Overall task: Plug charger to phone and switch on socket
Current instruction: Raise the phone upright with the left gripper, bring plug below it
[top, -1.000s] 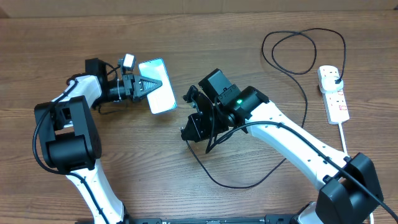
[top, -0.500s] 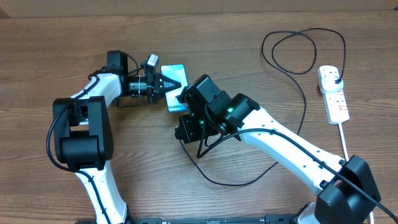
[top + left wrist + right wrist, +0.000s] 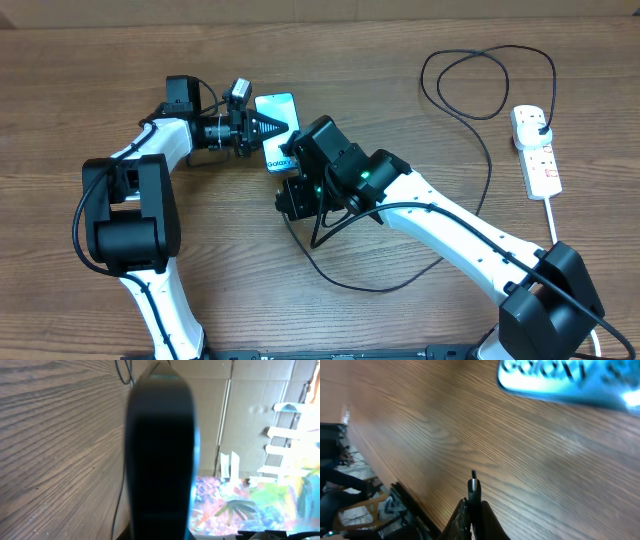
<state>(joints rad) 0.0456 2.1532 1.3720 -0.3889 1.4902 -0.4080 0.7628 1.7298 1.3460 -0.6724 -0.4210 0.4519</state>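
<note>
Mid-table, the left gripper (image 3: pixel 268 128) clamps the phone (image 3: pixel 283 108) across its thickness, its long axis running far to near. The right gripper (image 3: pixel 474 497), pinched shut on the connector (image 3: pixel 473 480) of the charger (image 3: pixel 491 160), sits just near-side of the phone's near short end, tip aimed at it but apart (plainly the arm to make the insertion). Far right, the charger's plug (image 3: pixel 540 124) sits in the socket (image 3: pixel 545 170).

Blurred dark phone (image 3: pixel 160 460) fills ctr, table (image 3: pixel 50 445) left.
</note>
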